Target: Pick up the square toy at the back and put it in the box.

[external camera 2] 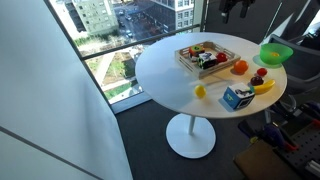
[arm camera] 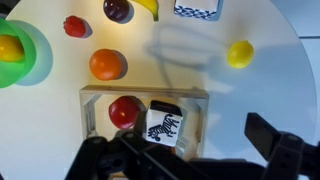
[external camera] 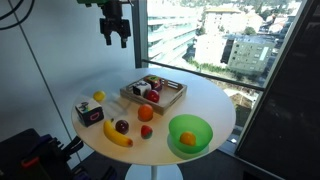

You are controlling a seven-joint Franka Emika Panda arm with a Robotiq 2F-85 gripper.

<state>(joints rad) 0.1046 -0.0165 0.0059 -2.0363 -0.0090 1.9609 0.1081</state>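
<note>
Square toy (arm camera: 163,123) lies in the box (arm camera: 100,92) beside an apple (arm camera: 125,110); the gripper (external camera: 114,38) hangs high above the table (external camera: 205,100), jaws wide, empty.

Gripper (external camera: 115,40) high up, jaws apart

Round white tbl (external camera: 205,100), single pedestal. On top: wooden box (external camera: 172,99), green bowl (external camera: 196,124), dark cube (external camera: 89,114), yellow ball (external camera: 99,96), banana (external camera: 118,137), orange (external camera: 146,113).
</note>
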